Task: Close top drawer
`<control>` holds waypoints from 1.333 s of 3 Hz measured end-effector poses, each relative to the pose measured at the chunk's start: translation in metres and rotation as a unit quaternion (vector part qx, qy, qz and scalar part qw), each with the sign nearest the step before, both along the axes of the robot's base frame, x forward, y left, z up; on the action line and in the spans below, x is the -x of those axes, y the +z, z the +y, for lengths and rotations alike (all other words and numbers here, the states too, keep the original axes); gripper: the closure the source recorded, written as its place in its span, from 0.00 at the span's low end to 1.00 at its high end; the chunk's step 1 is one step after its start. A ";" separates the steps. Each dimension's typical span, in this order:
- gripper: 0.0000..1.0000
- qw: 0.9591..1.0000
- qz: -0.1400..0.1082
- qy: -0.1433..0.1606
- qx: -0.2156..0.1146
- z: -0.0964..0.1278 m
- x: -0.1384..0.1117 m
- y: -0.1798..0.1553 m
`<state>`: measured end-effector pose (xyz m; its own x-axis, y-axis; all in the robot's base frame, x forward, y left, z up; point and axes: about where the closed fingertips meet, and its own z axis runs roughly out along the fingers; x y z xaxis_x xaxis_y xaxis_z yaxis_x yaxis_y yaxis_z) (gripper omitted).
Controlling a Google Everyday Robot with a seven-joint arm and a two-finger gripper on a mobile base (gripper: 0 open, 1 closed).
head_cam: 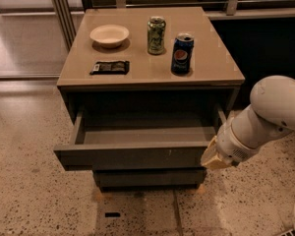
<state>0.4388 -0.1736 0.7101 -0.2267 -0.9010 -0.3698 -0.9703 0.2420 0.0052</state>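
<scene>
You have the top drawer [132, 156] standing well out of the bench [214, 65], its wide front forward of the narrower drawer front [150, 177] below it. Your tool [212, 156] sits at the right end of that wide front, touching it or just beside its corner, and it is shut, but you cannot tell whether it has hold of anything. On the bench top you can see a pale bowl [109, 35], a green can [156, 35], a blue can [182, 53] and a black packet [109, 67].

White bowl [109, 34], green can [156, 35], blue can [182, 54], black packet [109, 67] on tabletop [214, 63]
</scene>
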 end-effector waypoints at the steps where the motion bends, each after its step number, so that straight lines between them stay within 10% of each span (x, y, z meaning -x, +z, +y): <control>1: 1.00 1.000 -0.014 0.009 0.010 -0.010 0.001 -0.026; 4: 1.00 0.987 -0.147 0.005 -0.064 -0.017 -0.044 -0.097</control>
<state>0.4833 -0.1908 0.6134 -0.0845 -0.8444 -0.5291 -0.9366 0.2485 -0.2471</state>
